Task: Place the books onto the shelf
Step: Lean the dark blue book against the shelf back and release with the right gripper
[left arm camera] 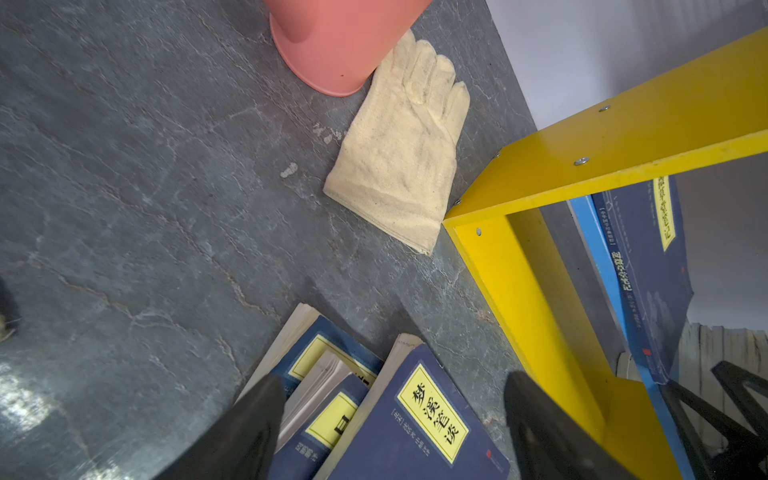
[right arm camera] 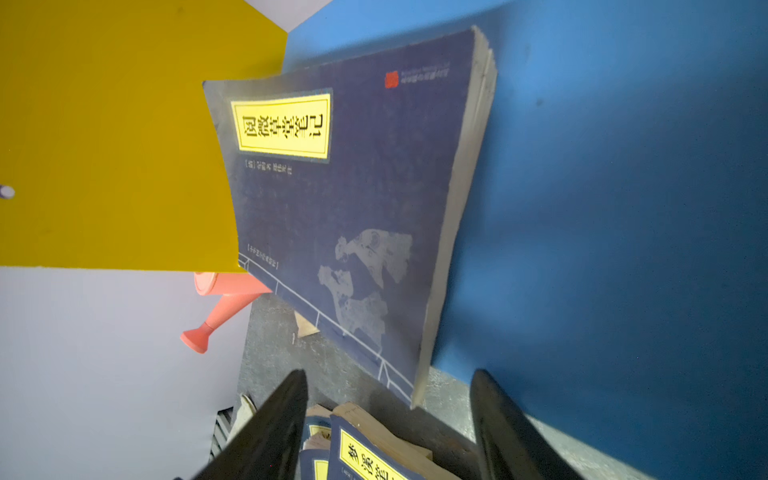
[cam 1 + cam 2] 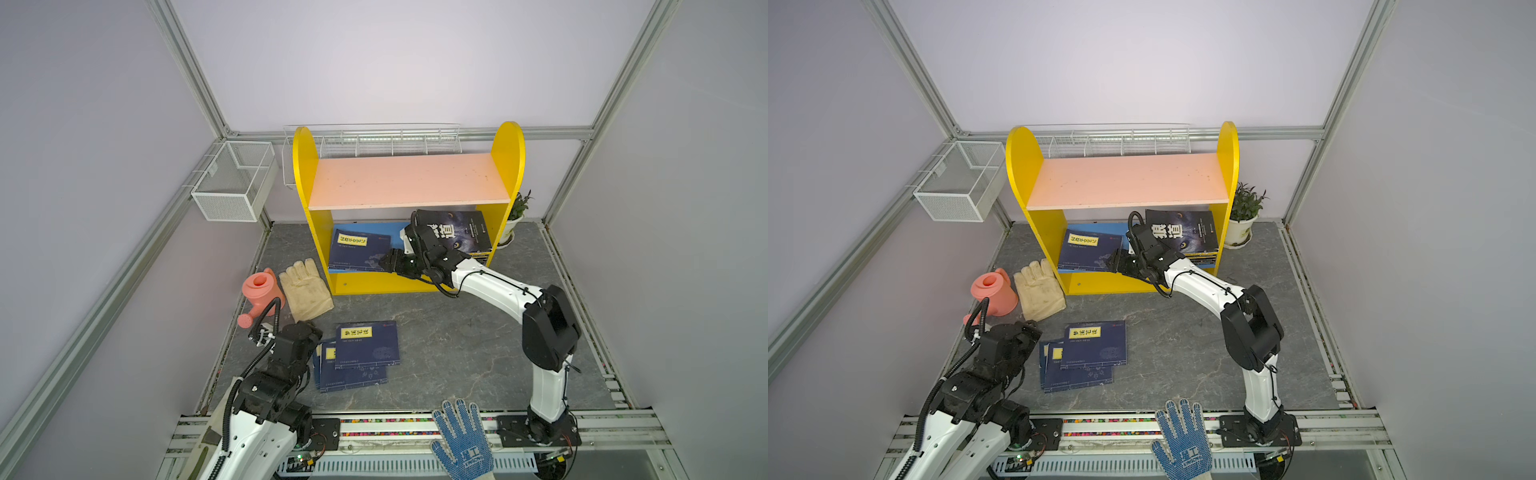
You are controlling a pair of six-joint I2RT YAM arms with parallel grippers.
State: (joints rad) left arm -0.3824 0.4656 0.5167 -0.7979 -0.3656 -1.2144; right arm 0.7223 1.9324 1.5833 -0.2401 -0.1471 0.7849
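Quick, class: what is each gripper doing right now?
Left gripper: open, holding nothing.
Right gripper: open, holding nothing, at the shelf.

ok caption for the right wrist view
Open right gripper facing a navy book lying on the shelf's blue lower board.

Robotics lab test cell. Boxed in by plain lilac wall panels [image 3: 395, 62] set in bare aluminium profile framing [image 3: 195, 79]. White-and-black robot arms [image 3: 490, 286] bolted to a metal rail [image 3: 395, 426] at the edge of a grey stone-patterned bench [image 3: 449, 353]. Staged props only: yellow two-tier shelf [image 3: 305, 174] just beyond the right hand [image 3: 388, 262], pink plastic watering can [image 3: 259, 291] well off to that hand's left.
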